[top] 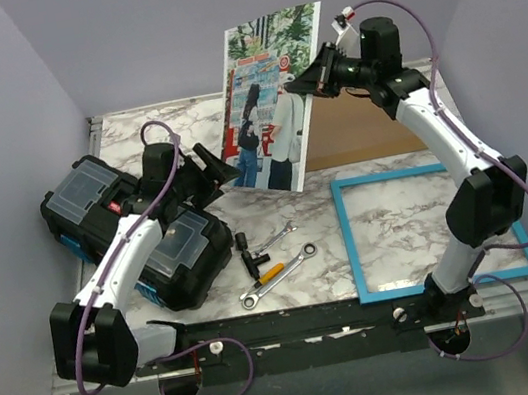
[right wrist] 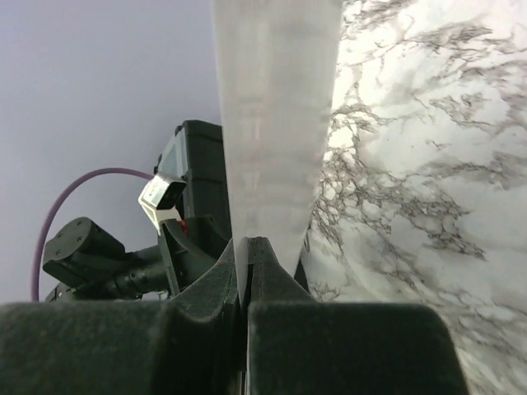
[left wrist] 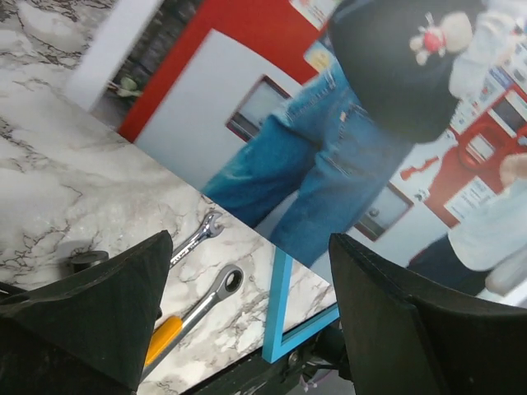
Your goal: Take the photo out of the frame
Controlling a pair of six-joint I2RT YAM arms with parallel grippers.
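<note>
The photo (top: 272, 95) stands upright at the far centre of the table, clear of the frame (top: 348, 244). Its long axis runs near-vertical, leaning with the top edge to the right. The printed face points toward the near side.

My right gripper (top: 308, 78) has its jaws pressed together on the photo's right edge, about halfway up. My left gripper (top: 217, 168) sits just beside the lower left corner with jaws spread, gripping nothing.

The frame lies flat at near right, long axis running left to right.

Limits of view:
- Whether the photo's bottom edge touches the table cannot be told.
- In the right wrist view the photo shows edge-on, as a blurred pale strip.
- The brown backing board (top: 359, 131) is partly covered by the photo and my right arm.
- My right arm hides part of the frame's near rail.
</note>
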